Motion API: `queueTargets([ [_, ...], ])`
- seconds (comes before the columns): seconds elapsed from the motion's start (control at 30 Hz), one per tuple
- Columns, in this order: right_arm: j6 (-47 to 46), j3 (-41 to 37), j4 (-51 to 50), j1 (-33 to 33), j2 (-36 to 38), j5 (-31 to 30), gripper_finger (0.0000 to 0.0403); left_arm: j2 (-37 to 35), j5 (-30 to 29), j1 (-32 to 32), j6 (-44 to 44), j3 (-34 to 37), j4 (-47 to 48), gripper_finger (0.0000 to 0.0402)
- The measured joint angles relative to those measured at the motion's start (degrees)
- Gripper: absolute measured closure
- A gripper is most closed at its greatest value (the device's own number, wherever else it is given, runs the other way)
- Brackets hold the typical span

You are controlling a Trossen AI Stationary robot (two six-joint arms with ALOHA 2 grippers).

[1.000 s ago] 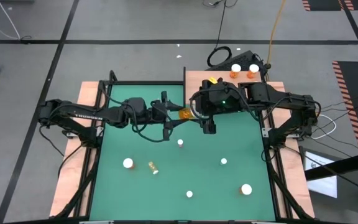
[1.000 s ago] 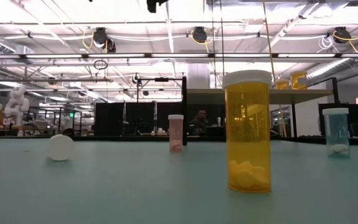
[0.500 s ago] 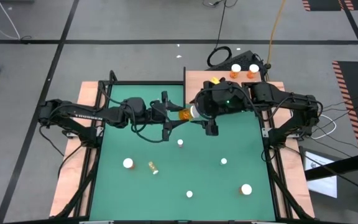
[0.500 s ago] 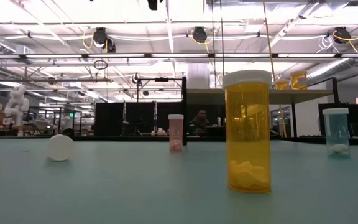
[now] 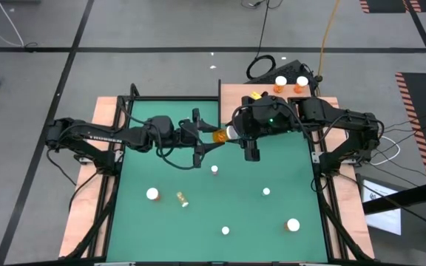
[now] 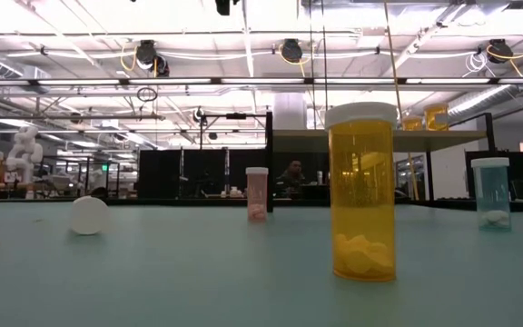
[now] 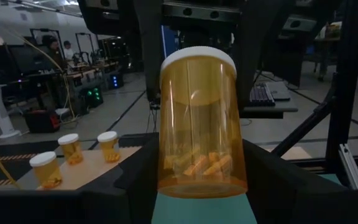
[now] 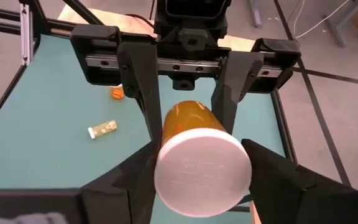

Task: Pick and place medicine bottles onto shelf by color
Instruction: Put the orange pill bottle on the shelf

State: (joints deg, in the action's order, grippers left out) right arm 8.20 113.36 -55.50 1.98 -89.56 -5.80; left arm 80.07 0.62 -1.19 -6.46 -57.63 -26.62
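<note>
**Handover of an orange bottle above the mat**

The right gripper is closing its fingers around the capped end of the orange bottle, having stood wide apart a second ago. The left gripper is clamping the bottle's base, unchanged. Both grippers are therefore grasping the same bottle, held horizontally in the air just short of the shelf. In the left wrist view the bottle is sitting between both pairs of fingers; in the right wrist view its white cap is facing the camera.

Judged from this, the transfer is nearly complete. The left gripper must release before the right arm carries the bottle to the shelf.

Three orange bottles are already standing on the shelf. Several bottles, including a fallen bottle, are waiting on the green mat, well clear of the shelf. Nothing visible is blocking the route.
</note>
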Motion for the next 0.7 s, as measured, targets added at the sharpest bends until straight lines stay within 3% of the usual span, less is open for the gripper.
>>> queueTargets([
  [0.1,-0.4,0.0,0.0,0.0,0.0,0.0,0.0188,0.0,0.0,0.0,1.7,0.0,1.3,0.0177],
  [0.23,-1.5,0.0,-0.2,0.0,0.0,0.0,0.0168,0.0,-0.1,0.0,3.3,0.0,2.2,0.0123],
  [0.47,-3.6,0.0,-4.9,-1.3,0.0,-0.2,0.0189,-2.1,-1.8,-0.6,2.5,0.0,8.9,0.0027],
  [0.7,-8.4,-0.2,-11.6,-3.6,0.0,-0.3,0.0217,-5.6,-4.2,-2.0,0.9,0.0,20.3,0.0020],
])
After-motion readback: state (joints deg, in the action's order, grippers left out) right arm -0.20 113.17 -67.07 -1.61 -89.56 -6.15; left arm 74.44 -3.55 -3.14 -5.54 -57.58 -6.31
